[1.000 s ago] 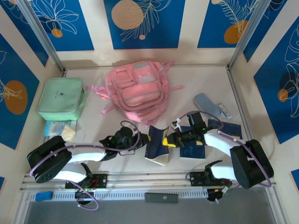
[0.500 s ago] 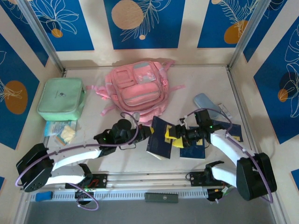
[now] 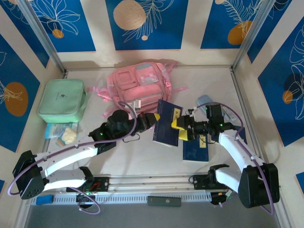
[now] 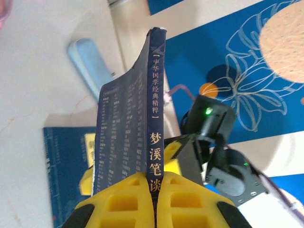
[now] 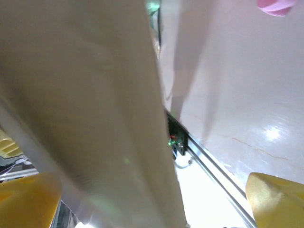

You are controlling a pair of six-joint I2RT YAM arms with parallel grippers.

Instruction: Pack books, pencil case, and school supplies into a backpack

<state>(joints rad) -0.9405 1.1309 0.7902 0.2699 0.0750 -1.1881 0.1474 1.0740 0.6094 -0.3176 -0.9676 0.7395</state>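
Observation:
My left gripper (image 3: 151,119) is shut on the spine of a dark navy book (image 3: 166,124), held on edge above the table just in front of the pink backpack (image 3: 140,84). In the left wrist view the yellow pads (image 4: 123,202) clamp the spine of the book (image 4: 155,114). My right gripper (image 3: 183,129) is open at the book's right edge. Its yellow fingers (image 5: 275,199) stand wide apart with the book's pale page edge (image 5: 85,104) between them. Another navy book (image 3: 195,152) lies flat on the table. The grey-blue pencil case (image 3: 204,100) lies behind the right arm.
A mint green square bag (image 3: 61,99) sits at the left, with small packets (image 3: 61,133) in front of it. The frame rail (image 3: 156,183) runs along the near edge. Walls close in the table on three sides.
The right gripper has opened and let go of the book. The left gripper has carried the book farther from the arm bases and to the right, toward the backpack.

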